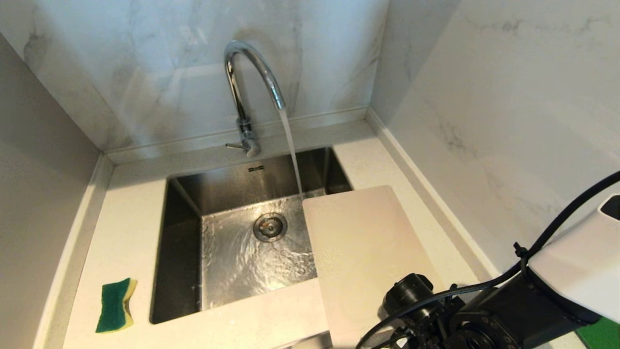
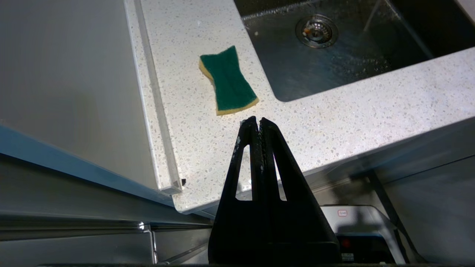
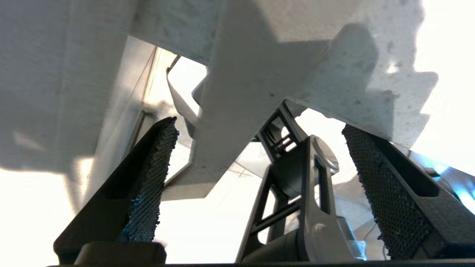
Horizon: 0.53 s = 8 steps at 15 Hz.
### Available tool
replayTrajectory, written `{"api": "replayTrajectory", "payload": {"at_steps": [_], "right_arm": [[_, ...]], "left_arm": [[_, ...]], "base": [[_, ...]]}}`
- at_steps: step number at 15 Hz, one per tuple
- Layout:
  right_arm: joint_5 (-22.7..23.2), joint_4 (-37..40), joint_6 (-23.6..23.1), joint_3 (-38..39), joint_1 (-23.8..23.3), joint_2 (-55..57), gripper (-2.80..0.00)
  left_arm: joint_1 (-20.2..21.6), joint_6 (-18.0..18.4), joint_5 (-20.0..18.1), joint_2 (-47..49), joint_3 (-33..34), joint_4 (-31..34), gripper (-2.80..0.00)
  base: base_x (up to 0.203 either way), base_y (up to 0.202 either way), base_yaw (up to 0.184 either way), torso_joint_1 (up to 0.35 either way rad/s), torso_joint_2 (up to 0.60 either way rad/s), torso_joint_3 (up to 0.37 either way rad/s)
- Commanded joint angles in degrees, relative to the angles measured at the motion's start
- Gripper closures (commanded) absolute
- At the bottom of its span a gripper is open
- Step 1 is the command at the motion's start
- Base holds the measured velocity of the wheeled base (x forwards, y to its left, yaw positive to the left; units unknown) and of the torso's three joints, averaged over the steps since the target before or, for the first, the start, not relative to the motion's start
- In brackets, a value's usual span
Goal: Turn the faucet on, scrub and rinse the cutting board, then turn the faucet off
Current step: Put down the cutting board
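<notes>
Water runs from the chrome faucet (image 1: 247,87) into the sink (image 1: 184,208); its thin side lever (image 1: 236,145) points left. The off-white cutting board (image 1: 363,247) lies flat, bridging the sink's right part and the counter. My right arm (image 1: 484,320) reaches in at the near right, by the board's near end, with its fingers out of the head view. In the right wrist view the right gripper (image 3: 259,124) stands wide open, nothing between its pads (image 3: 156,167), and a pale speckled slab (image 3: 241,85) lies beyond them. My left gripper (image 2: 258,119) is shut and empty over the counter's front edge.
A green-and-yellow sponge (image 1: 115,305) (image 2: 228,79) lies on the counter (image 1: 131,228) left of the sink. Marble walls close in behind and on the right. The drain (image 1: 270,226) shows in the wet basin. A green patch (image 1: 603,334) shows at the near right corner.
</notes>
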Motion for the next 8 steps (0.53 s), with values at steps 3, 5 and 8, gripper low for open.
{"api": "replayTrajectory", "payload": {"at_steps": [3, 5, 8], "right_arm": [[-0.3, 0.0, 0.4, 0.1, 0.2, -0.3, -2.8], [-0.7, 0.1, 0.4, -0.2, 0.2, -2.8, -2.8], [-1.3, 0.4, -0.4, -0.1, 0.2, -8.6, -2.8]], "left_arm": [[0.0, 0.0, 0.0, 0.0, 0.0, 0.1, 0.0], [0.0, 0.0, 0.0, 0.0, 0.0, 0.1, 0.0], [0.0, 0.0, 0.0, 0.0, 0.0, 0.0, 0.0]], "base": [[0.0, 0.0, 0.0, 0.0, 0.0, 0.0], [0.0, 0.0, 0.0, 0.0, 0.0, 0.0], [0.0, 0.0, 0.0, 0.0, 0.0, 0.0]]}}
